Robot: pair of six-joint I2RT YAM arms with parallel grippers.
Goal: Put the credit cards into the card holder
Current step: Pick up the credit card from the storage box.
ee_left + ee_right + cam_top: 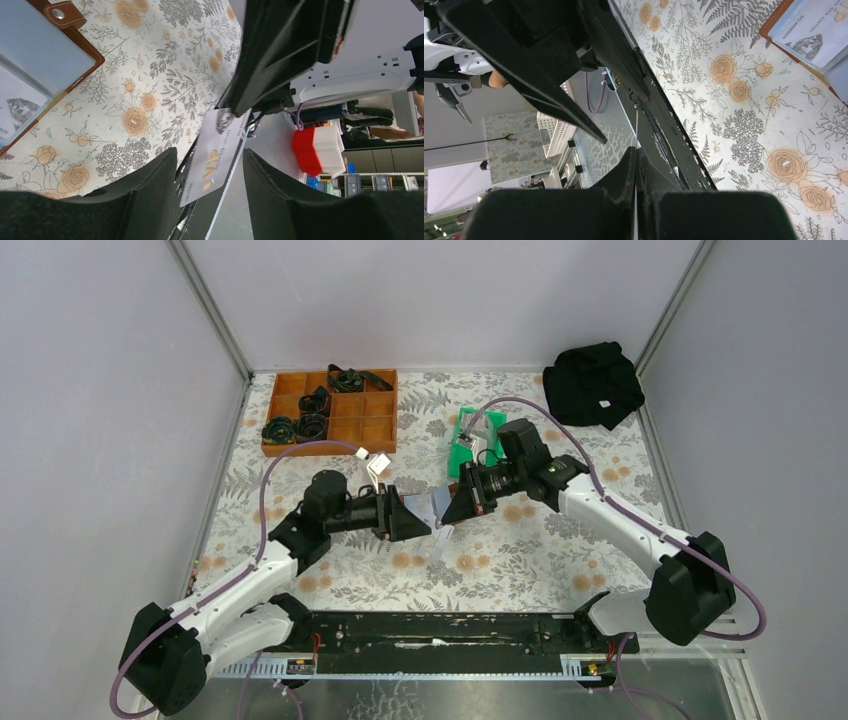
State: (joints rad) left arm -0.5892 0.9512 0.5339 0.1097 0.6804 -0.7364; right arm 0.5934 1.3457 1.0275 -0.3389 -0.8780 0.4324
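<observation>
Open flowered surface (540,550) runs from the claws to the near edge at lower centre of the top view. A wooden tray (375,435) sits at upper left and a green bin (462,445) just right of centre. The right claw (636,155) is pinched tight on a silver card (217,155), held off the surface. The left claw (209,160) stands partly open around the card's free end. The unfolded card holder (50,55) lies flat just beside both claws.

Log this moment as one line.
phase: card handover | right gripper: shut on credit card | left gripper: open around card | card holder: open on table
</observation>
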